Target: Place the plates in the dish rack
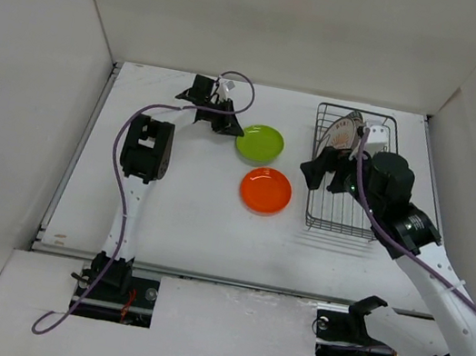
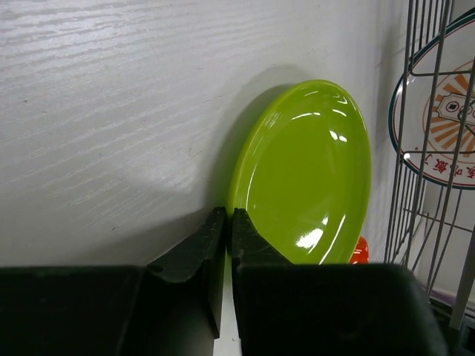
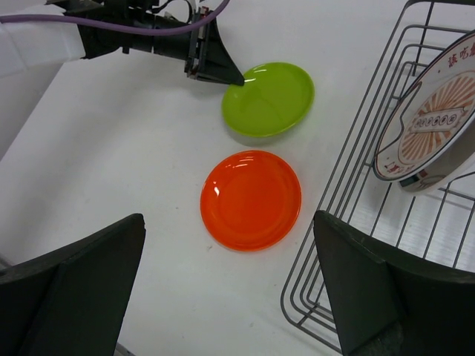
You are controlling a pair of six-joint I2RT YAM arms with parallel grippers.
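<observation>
left gripper clamped lime green round plate; right gripper gaped empty. grey wire dish rack held two patterned plates, plain orange plate pending.

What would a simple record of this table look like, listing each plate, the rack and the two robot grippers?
green plate: on the table, rim pinched by the left gripper
orange plate: flat on the table, untouched
patterned plate: standing on edge in the rack
left gripper: shut on the green plate
right gripper: open, empty, by the rack's edge
</observation>
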